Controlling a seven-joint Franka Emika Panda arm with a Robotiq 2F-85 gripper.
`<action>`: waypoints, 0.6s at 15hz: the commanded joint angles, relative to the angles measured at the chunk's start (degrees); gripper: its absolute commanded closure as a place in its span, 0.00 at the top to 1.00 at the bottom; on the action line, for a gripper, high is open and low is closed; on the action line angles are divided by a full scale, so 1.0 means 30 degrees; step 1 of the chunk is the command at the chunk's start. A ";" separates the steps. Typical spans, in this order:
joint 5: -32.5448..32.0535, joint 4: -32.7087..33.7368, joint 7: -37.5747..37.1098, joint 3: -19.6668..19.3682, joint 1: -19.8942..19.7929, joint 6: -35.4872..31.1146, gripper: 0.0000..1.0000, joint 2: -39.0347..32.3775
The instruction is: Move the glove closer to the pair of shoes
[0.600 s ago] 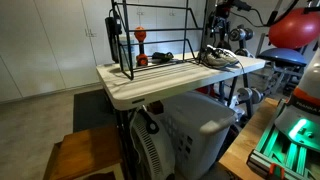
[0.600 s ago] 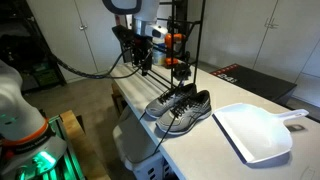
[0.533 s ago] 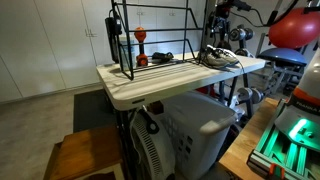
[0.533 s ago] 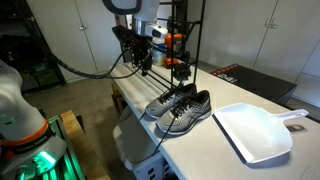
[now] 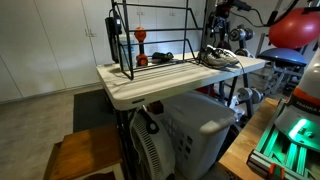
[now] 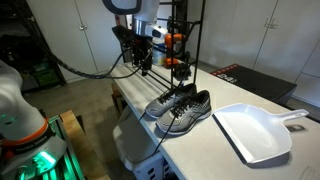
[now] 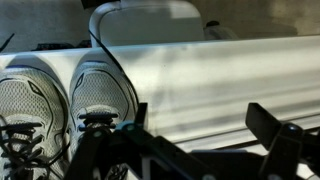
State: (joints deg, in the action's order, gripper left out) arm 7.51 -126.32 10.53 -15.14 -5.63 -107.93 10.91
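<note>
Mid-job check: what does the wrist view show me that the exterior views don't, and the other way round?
Only the wrist view: that the claw is open, its fingers framing bare table top, plus the shoes' toes and laces close up. Only an exterior view: the black wire rack with orange items by it. Both: the pair of shoes.

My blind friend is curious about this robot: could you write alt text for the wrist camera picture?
Two grey-and-white mesh running shoes with black laces sit side by side at left on a smooth white plastic table. The robot's dark gripper, open and empty, fills the bottom edge.
</note>
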 commanded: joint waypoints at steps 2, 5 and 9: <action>0.0082 0.0040 0.0078 0.0425 -0.0459 0.0052 1.00 -0.0036; 0.0082 0.0040 0.0078 0.0425 -0.0459 0.0052 1.00 -0.0036; 0.0130 -0.0982 0.0524 0.0694 -0.0306 -0.1193 1.00 0.0489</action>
State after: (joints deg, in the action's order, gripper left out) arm 7.52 -126.31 10.53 -14.79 -5.88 -107.96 10.91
